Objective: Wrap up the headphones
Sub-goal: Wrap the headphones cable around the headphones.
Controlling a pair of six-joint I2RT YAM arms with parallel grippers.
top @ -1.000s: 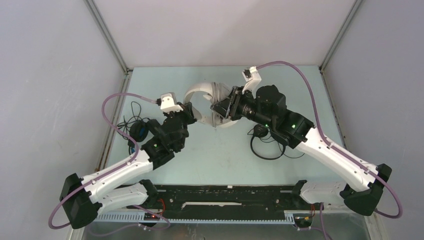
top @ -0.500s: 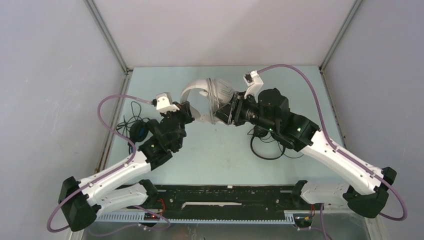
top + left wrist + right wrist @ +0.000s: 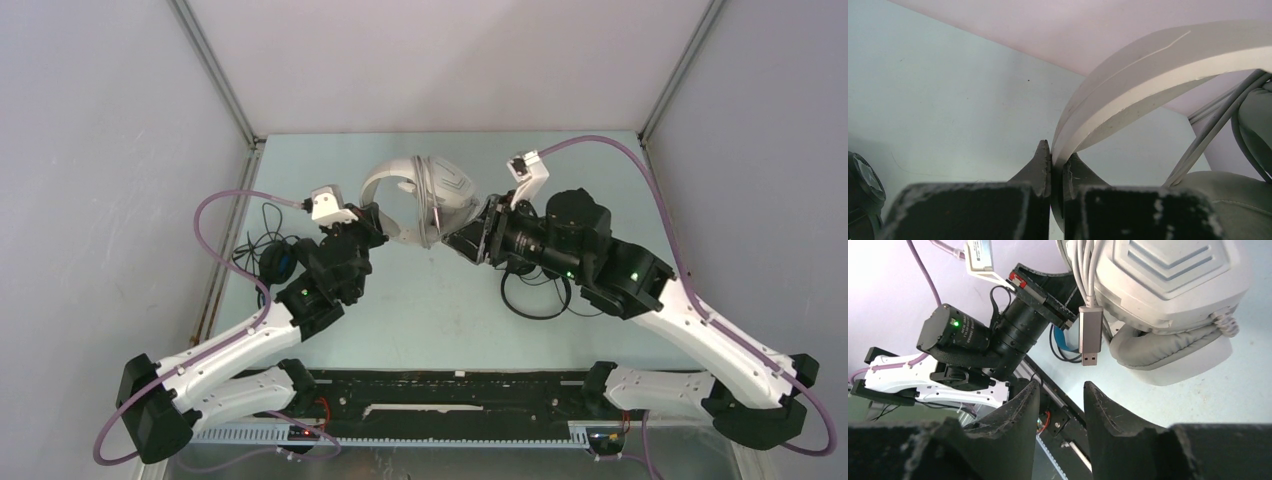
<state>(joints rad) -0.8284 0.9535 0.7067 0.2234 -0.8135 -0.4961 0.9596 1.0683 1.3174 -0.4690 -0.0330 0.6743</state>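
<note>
The white-grey headphones (image 3: 432, 188) hang above the table's far middle, grey cable (image 3: 1087, 270) wound round the band beside the ear cup (image 3: 1168, 285). My left gripper (image 3: 1057, 155) is shut on the white headband (image 3: 1148, 65), seen from above at the band's left end (image 3: 385, 225). My right gripper (image 3: 1060, 390) stands open and empty just below the ear cup, its tips (image 3: 455, 242) a little apart from it. The cable's USB plug (image 3: 1090, 337) dangles free. Black headphones with blue lining (image 3: 278, 262) lie at the left. The slim black set (image 3: 530, 290) lies partly under my right arm.
Loose black cable (image 3: 262, 225) trails near the left wall. A black rail (image 3: 450, 390) runs along the near edge between the arm bases. Grey walls close in the table on three sides. My left arm's wrist (image 3: 978, 335) shows in the right wrist view.
My right gripper has opened, let go of the cable and drawn back to the right. The white headphones have turned and shifted slightly. The left gripper keeps its hold.
</note>
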